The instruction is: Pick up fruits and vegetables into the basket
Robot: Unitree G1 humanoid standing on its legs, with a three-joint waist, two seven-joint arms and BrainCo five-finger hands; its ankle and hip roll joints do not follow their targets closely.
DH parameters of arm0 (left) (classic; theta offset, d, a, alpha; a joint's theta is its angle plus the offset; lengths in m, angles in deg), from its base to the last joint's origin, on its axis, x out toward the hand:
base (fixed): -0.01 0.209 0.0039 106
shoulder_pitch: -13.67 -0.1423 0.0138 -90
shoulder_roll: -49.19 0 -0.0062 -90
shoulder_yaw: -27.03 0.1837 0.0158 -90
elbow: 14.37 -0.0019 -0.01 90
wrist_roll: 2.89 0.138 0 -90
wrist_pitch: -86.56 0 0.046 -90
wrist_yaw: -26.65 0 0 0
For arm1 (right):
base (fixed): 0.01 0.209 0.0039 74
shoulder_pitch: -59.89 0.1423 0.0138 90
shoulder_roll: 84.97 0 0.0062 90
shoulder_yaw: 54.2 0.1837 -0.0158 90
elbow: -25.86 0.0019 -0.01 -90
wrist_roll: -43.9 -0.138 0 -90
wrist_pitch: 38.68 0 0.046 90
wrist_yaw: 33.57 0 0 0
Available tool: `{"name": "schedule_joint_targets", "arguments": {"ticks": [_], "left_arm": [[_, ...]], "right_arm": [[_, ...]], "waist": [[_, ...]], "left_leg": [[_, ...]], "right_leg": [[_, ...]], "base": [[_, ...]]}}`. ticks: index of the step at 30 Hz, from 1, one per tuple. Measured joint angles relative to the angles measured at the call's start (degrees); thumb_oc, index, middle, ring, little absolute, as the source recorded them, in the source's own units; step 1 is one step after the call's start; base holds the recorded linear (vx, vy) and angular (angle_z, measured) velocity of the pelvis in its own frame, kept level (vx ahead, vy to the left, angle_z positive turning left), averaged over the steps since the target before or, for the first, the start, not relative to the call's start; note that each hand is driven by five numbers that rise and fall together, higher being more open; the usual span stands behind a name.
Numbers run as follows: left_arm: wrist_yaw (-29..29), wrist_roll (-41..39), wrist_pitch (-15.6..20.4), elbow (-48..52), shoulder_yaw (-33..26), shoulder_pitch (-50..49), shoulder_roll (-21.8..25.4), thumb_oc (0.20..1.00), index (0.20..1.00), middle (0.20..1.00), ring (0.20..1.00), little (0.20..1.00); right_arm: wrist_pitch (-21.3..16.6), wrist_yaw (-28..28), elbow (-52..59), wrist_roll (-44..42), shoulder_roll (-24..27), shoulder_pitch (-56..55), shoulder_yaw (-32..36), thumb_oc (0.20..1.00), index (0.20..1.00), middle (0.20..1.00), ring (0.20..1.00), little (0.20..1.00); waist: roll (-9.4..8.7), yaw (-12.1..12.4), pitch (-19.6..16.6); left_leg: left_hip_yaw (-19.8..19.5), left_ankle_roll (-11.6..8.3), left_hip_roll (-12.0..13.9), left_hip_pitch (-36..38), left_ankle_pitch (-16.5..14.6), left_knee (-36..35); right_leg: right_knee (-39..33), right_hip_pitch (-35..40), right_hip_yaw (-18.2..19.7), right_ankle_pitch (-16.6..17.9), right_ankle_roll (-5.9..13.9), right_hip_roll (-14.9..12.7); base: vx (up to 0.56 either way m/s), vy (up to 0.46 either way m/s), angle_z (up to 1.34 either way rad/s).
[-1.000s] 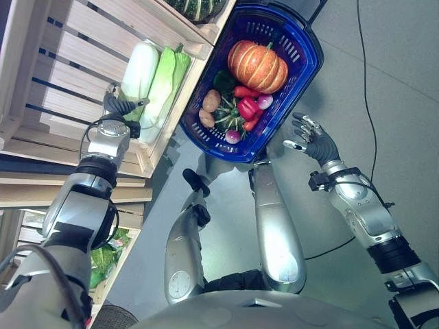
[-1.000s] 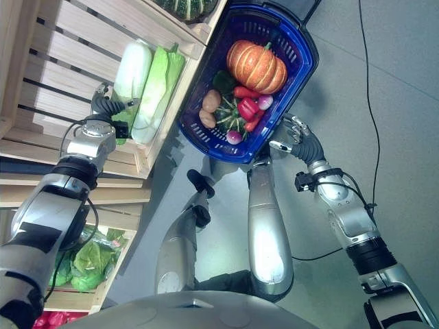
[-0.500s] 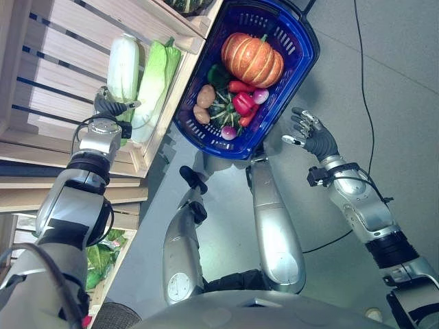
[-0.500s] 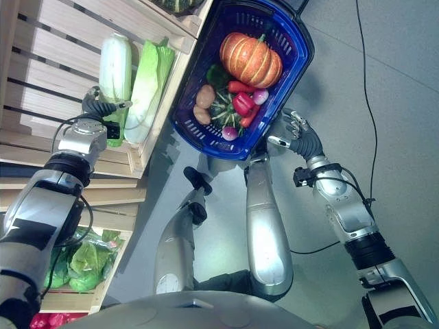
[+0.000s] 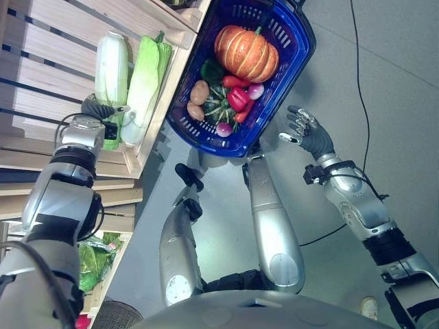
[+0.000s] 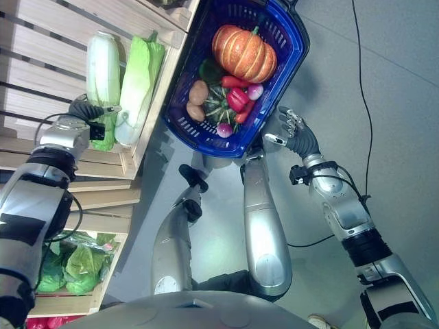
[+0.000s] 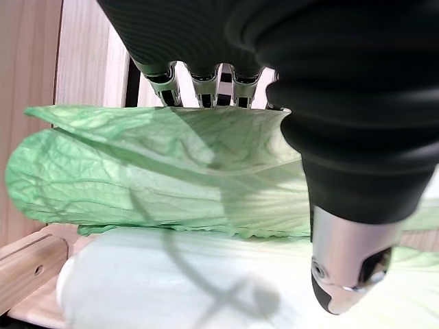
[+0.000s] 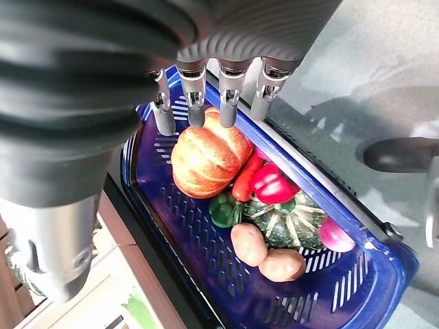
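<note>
**Cabbage within reach at the crate**

A pale green napa cabbage (image 5: 110, 68), white at its base and leafy at the tip, lies in a wooden crate (image 5: 62, 41) beside a second cabbage (image 5: 145, 75). The left hand (image 5: 96, 110) holds its fingers (image 7: 206, 86) and thumb open over the leafy end. The right hand (image 5: 309, 133) hangs with fingers relaxed and spread, empty, just beside the blue basket (image 5: 291, 62) holding a pumpkin (image 5: 245, 53), red peppers (image 5: 236, 99) and potatoes (image 5: 199, 92).
</note>
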Motion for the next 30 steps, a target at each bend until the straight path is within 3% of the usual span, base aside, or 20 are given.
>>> {"name": "schedule_joint_targets", "arguments": {"ticks": [9, 10, 11, 12, 13, 22, 30], "left_arm": [[-4.42, -3.55, -0.11, 2.04, 0.07, -0.51, 1.58, 1.000, 1.000, 1.000, 1.000, 1.000], [-4.48, -4.34, 0.11, 2.46, 0.07, -0.81, 1.77, 0.846, 0.846, 0.846, 0.846, 0.846], [-4.54, -5.00, 0.61, 2.58, 0.07, -1.17, 1.91, 0.520, 0.520, 0.520, 0.520, 0.520], [-4.55, -5.09, 0.94, 2.82, 0.07, -1.66, 1.95, 0.244, 0.244, 0.244, 0.244, 0.244], [-4.54, -5.09, 1.28, 3.49, 0.07, -2.15, 2.24, 0.200, 0.200, 0.200, 0.200, 0.200], [-4.57, -6.99, 2.58, 7.50, -0.06, -6.25, 1.85, 0.200, 0.200, 0.200, 0.200, 0.200], [-3.42, -10.29, 7.48, 12.73, -2.98, -12.54, -0.93, 0.200, 0.200, 0.200, 0.200, 0.200]], "right_arm": [[0.71, 0.27, 0.01, 0.04, -0.08, -0.02, 0.06, 1.000, 1.000, 1.000, 1.000, 1.000], [0.72, 0.46, 0.02, 0.06, -0.09, -0.11, 0.13, 1.000, 1.000, 1.000, 1.000, 1.000], [0.72, 0.79, 0.02, 0.08, -0.10, -0.16, 0.18, 1.000, 1.000, 1.000, 1.000, 1.000], [0.72, 1.11, 0.02, 0.08, -0.16, -0.18, 0.26, 1.000, 1.000, 1.000, 1.000, 1.000], [0.72, 1.21, 0.03, 0.10, -0.25, -0.19, 0.28, 1.000, 1.000, 1.000, 1.000, 1.000], [0.16, 2.20, 0.13, 0.14, -0.45, -1.16, 0.64, 1.000, 1.000, 1.000, 1.000, 1.000], [-2.81, 2.88, 3.14, 0.26, -0.67, -4.73, 1.30, 1.000, 1.000, 1.000, 1.000, 1.000]], "waist": [[-0.05, -0.15, -0.02], [-0.05, -0.14, -0.02], [-0.07, -0.15, -0.03], [-0.07, -0.16, -0.03], [-0.07, -0.17, -0.03], [-0.65, 0.00, 0.03], [-1.47, 1.29, 0.04]], "left_leg": [[0.10, 0.07, -0.08, 0.13, -0.25, 0.00], [0.10, 0.08, -0.08, 0.13, -0.27, 0.01], [0.09, 0.08, -0.09, 0.14, -0.27, 0.01], [0.09, 0.08, -0.09, 0.16, -0.27, 0.01], [0.07, 0.08, -0.09, 0.19, -0.27, 0.01], [0.01, 0.30, -0.29, 2.82, -0.58, -0.23], [-0.08, 0.35, -0.32, 7.75, -0.84, -1.15]], "right_leg": [[0.06, 0.03, 0.33, 0.26, 0.10, 0.04], [0.06, 0.04, 0.34, 0.26, 0.10, 0.04], [0.06, 0.04, 0.34, 0.26, 0.10, 0.04], [0.06, 0.07, 0.34, 0.26, 0.10, 0.04], [0.06, 0.12, 0.33, 0.26, 0.11, 0.04], [-1.17, 3.41, 0.05, 0.47, 0.49, -0.25], [-2.78, 8.91, -0.52, 0.61, 0.68, -0.40]], "base": [[0.00, 0.000, 0.00], [0.00, 0.000, 0.00], [0.00, 0.000, 0.00], [0.00, 0.000, 0.00], [0.00, 0.000, 0.00], [-0.01, -0.008, 0.00], [-0.01, -0.021, 0.00]]}}
